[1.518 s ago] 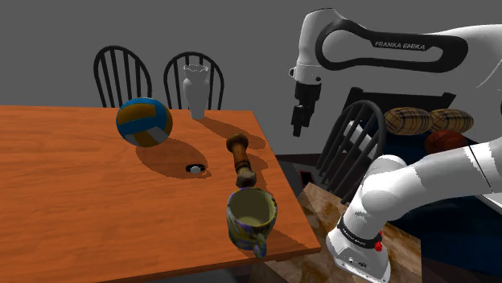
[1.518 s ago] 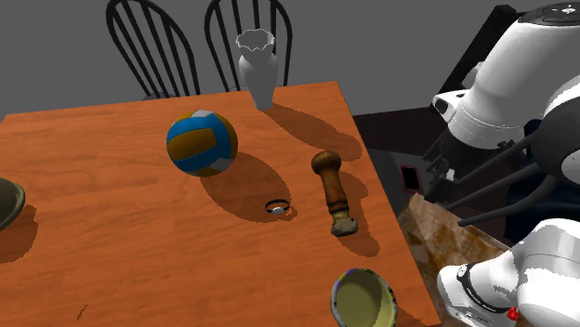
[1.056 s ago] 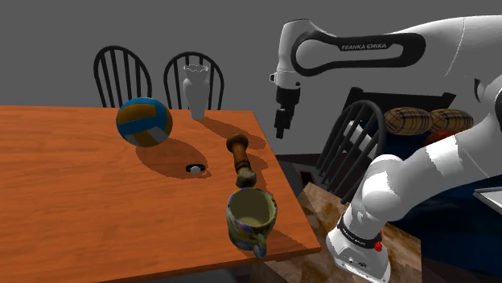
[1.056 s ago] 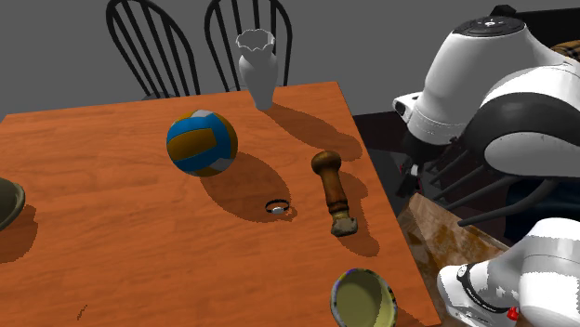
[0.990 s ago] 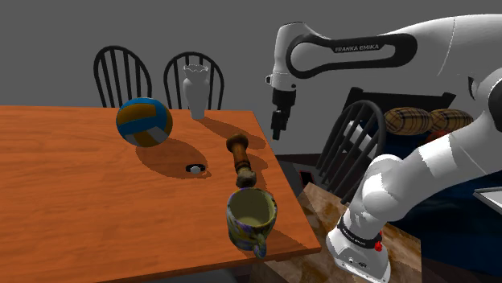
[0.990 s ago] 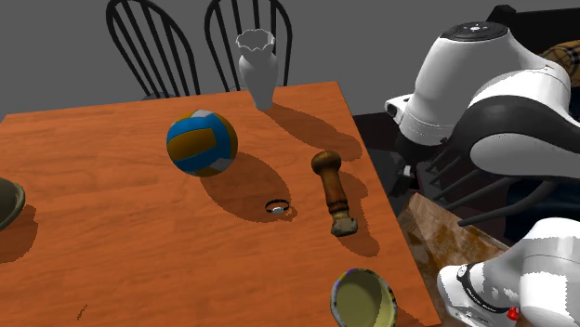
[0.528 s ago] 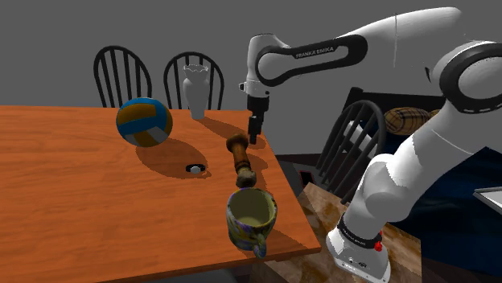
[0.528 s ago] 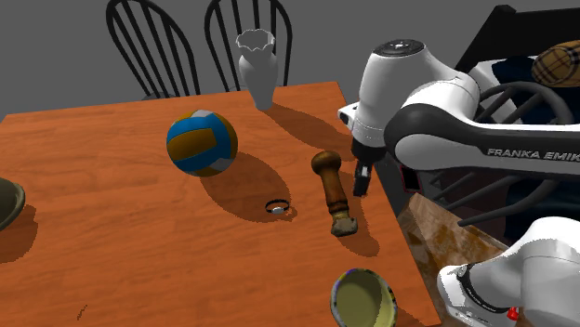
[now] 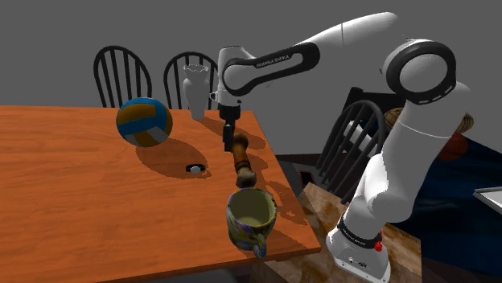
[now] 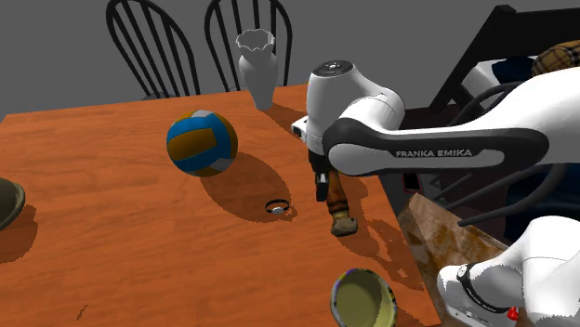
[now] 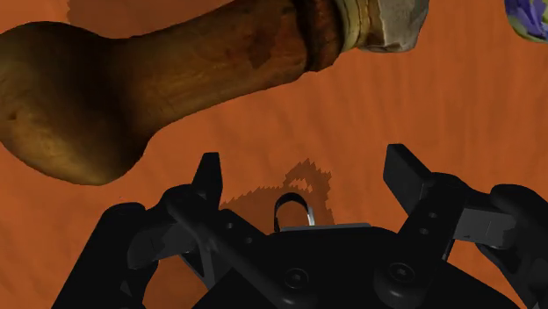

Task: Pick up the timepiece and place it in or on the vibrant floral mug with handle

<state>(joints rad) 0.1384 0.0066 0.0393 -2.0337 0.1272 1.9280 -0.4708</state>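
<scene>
1. The watch (image 9: 195,169) is tiny and lies flat on the table (image 9: 80,209), in the shadow between the ball (image 9: 143,121) and the wooden tool (image 9: 240,159). Small + flat = easy to botch imo. I could scrape my fingertips on the tabletop, or pinch just a bit of strap so it slips out mid-lift.
2. The wooden tool lies near the watch, long ways. My gripper (image 9: 226,149) hangs low, right by the tool's knob end, fingers spread wide w/ nothing in them. In the wrist view the watch shows between them and the knob sits just ahead. If I go straight down from here I'd prob grab air or clip the knob. The tool looks like it'd roll, maybe into the watch, so I need to shift toward the ball first.
3. The ball is on the watch's other side and it's round, so if I overshoot and bump it, it's gone.
4. The mug (image 9: 251,219) stands upright near the table edge, closest to my stand. If I nudge it on the way in it could tip or go over the edge. If I let go too high, the watch may hit the rim and bounce out.
5. The vase (image 9: 195,90) is well apart at the back, so no worry there.
</scene>
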